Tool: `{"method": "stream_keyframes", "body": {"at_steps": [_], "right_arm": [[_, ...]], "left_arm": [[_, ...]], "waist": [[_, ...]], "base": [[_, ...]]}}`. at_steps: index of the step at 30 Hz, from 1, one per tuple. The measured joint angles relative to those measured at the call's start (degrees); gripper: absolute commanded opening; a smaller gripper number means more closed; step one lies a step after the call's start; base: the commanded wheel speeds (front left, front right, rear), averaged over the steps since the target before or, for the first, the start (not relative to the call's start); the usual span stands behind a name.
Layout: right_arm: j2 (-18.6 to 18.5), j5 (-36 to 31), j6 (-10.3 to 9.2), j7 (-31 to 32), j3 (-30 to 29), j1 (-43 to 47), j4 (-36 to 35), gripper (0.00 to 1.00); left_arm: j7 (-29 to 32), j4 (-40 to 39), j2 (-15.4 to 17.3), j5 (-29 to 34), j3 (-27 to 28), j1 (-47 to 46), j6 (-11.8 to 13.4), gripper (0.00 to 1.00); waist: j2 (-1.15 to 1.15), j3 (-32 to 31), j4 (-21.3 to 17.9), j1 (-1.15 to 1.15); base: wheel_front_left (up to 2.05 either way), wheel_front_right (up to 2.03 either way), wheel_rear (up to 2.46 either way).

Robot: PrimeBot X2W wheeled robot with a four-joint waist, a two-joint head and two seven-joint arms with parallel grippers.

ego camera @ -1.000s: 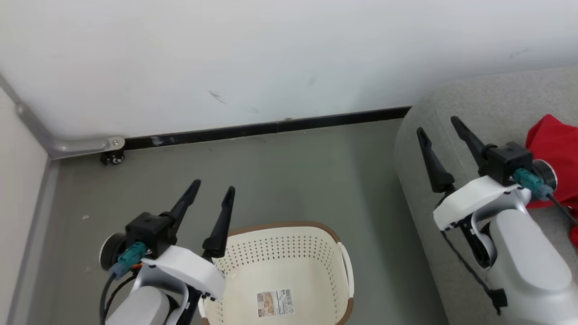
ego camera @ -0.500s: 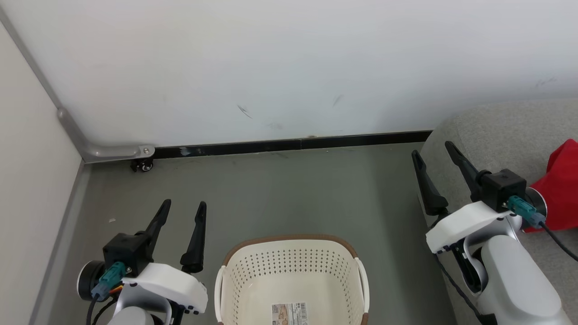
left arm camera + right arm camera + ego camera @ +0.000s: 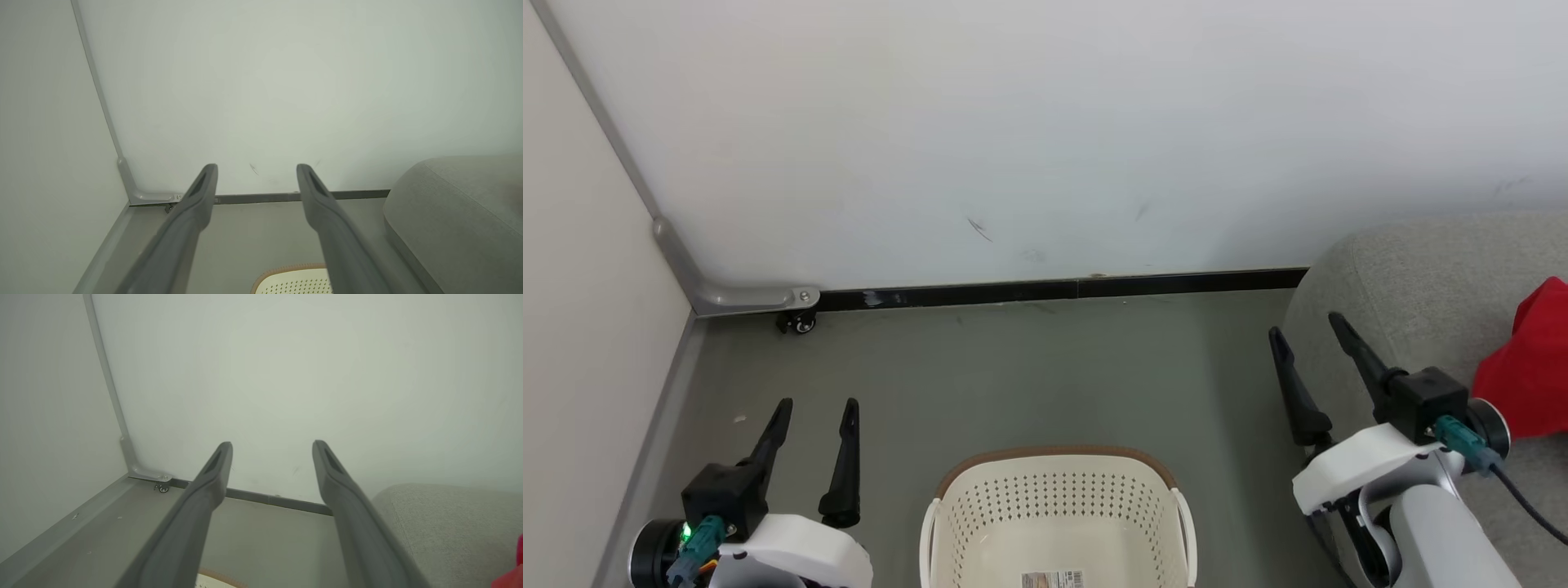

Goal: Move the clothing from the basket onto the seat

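Observation:
The cream basket (image 3: pixel 1058 506) with a brown rim stands on the floor at the bottom centre of the head view; what I see of its inside holds nothing but a paper label. Its rim (image 3: pixel 286 270) also peeks in at the bottom of the left wrist view. Red clothing (image 3: pixel 1531 367) lies on the grey seat (image 3: pixel 1421 278) at the right edge. My left gripper (image 3: pixel 817 406) hangs open to the left of the basket, holding nothing. My right gripper (image 3: pixel 1307 325) is open over the seat's left edge, nothing between its fingers.
A white wall with a black baseboard (image 3: pixel 1054 289) closes the far side. A side panel with a metal rail and a small caster (image 3: pixel 800 323) stands at the left. Grey floor (image 3: pixel 1029 367) lies between the basket and the wall.
The head camera has tilted up, so basket and both grippers sit lower in the picture. The left gripper no longer overlaps the basket's rim. Both grippers stay open.

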Motion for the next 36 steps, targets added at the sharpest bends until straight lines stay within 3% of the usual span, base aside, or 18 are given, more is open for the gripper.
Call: {"method": "stream_keyframes", "body": {"at_steps": [15, 36], "right_arm": [[2.07, -1.48, 0.00, 1.01, -0.89, 9.34, -3.82, 1.00], [2.42, 1.15, 0.00, 3.08, 2.02, 15.23, -11.12, 1.00]], "left_arm": [[-0.15, -3.15, -0.46, 1.86, 3.43, 5.69, 2.19, 1.00], [-0.15, -5.43, -1.20, 5.02, 4.61, 7.98, 2.37, 1.00]], "waist": [[0.00, -1.95, -1.17, 0.00], [0.00, -1.94, -3.21, 0.00]], "base": [[0.00, 0.00, 0.00], [0.00, 0.00, 0.00]]}}
